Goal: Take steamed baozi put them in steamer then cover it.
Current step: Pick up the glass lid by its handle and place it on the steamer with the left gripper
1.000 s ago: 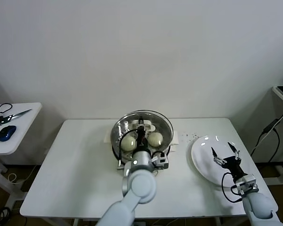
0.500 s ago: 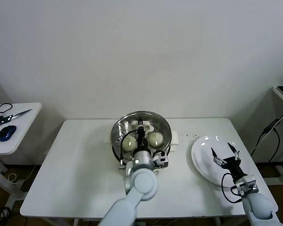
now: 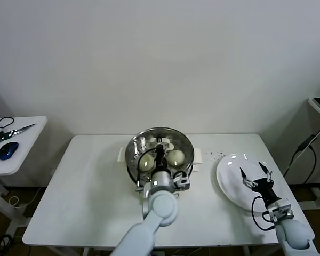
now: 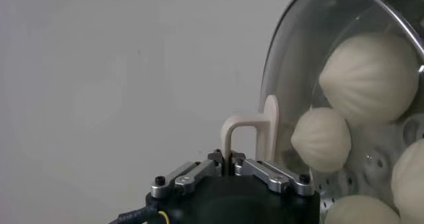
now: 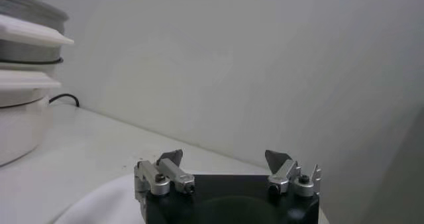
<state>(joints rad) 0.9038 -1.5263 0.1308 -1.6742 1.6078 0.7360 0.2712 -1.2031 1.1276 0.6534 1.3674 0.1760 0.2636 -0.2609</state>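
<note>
The steamer (image 3: 132, 166) stands mid-table on its white pot base, and the clear glass cover (image 3: 182, 140) lies level over it. My left gripper (image 3: 159, 149) is shut on the cover's white handle (image 4: 255, 134), reaching in from the near side. Through the glass I see several baozi (image 3: 145, 162) (image 3: 175, 157) in the basket; the left wrist view shows them close up (image 4: 368, 69) (image 4: 320, 139). My right gripper (image 3: 254, 173) hovers open and empty over the white plate (image 3: 229, 184). In the right wrist view its fingers (image 5: 171, 159) stand wide apart.
A bare white plate sits at the table's right, with dark crumbs (image 3: 216, 154) between it and the steamer. A small side table (image 3: 16, 154) at far left carries scissors (image 3: 13, 130) and a blue mouse (image 3: 7, 150). The steamer's side (image 5: 26, 66) shows in the right wrist view.
The left gripper still holds the cover level over the steamer. The right arm has stayed still.
</note>
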